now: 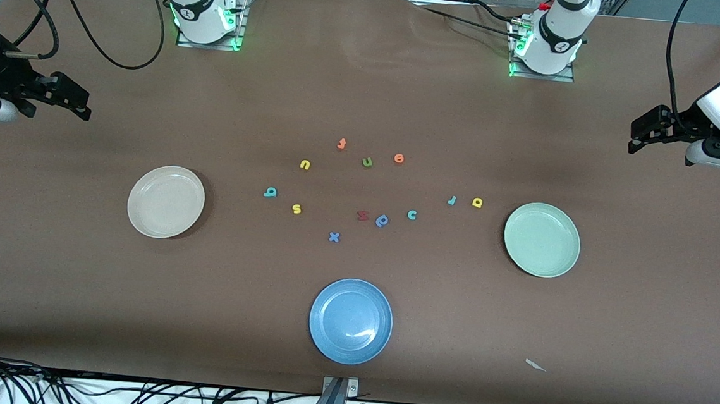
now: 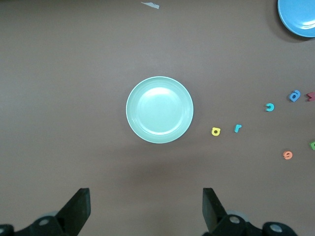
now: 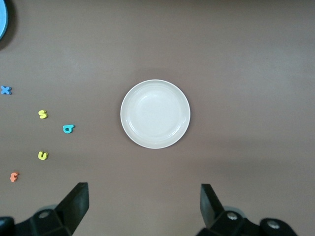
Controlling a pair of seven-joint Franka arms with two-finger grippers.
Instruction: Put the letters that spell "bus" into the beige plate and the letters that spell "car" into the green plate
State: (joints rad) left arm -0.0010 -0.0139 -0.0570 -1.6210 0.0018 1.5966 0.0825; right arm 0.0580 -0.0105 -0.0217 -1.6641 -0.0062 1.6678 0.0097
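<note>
The beige plate (image 1: 166, 202) (image 3: 155, 114) lies toward the right arm's end, the green plate (image 1: 542, 240) (image 2: 159, 109) toward the left arm's end. Between them lie the teal b (image 1: 270, 192) (image 3: 68, 129), yellow u (image 1: 305, 164) (image 3: 43, 155), yellow s (image 1: 297, 209) (image 3: 43, 114), teal c (image 1: 412, 214) (image 2: 269, 106), teal r (image 1: 452, 200) (image 2: 237, 128) and yellow a (image 1: 477, 202) (image 2: 215, 131). Both plates hold nothing. My right gripper (image 1: 79, 101) (image 3: 144, 204) hangs open and empty over bare table at its end. My left gripper (image 1: 638, 134) (image 2: 146, 206) hangs open and empty over its end.
A blue plate (image 1: 351, 321) sits nearest the front camera. Among the letters lie a green u (image 1: 367, 161), orange e-like letter, orange f (image 1: 341, 143), red letter (image 1: 363, 215), blue p-like letter (image 1: 382, 220) and blue x (image 1: 334, 237). A paper scrap (image 1: 535, 365) lies near the front edge.
</note>
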